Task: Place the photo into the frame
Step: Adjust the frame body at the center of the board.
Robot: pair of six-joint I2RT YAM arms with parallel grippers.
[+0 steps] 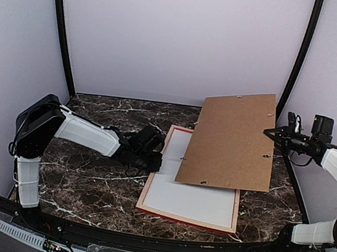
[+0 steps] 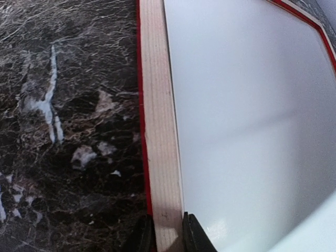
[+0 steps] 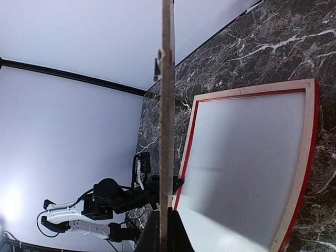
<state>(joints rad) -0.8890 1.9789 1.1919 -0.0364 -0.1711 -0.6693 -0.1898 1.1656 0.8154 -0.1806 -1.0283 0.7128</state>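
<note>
Left gripper (image 2: 168,237) pinches the thin, stiff rail of the face-down frame (image 2: 157,131) on the table (image 1: 87,177), the photo (image 1: 193,196) seemingly inside, white back up; right gripper (image 3: 167,228) clamps the light backing board's (image 1: 232,140) edge.

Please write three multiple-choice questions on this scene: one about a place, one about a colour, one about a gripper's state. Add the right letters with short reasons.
1. Where is the brown backing board? A held up over the frame by the right gripper; B flat beside it; C inside it.
2. What colour is the frame's outer edge? A blue; B green; C red.
3. What do the left gripper's fingers do? A hang open; B clamp the frame's rail; C hold the board.
Answers: 1 A, its edge sits between the right fingers; 2 C, a red line borders the pale wood; 3 B, one finger sits on each side of the rail.
</note>
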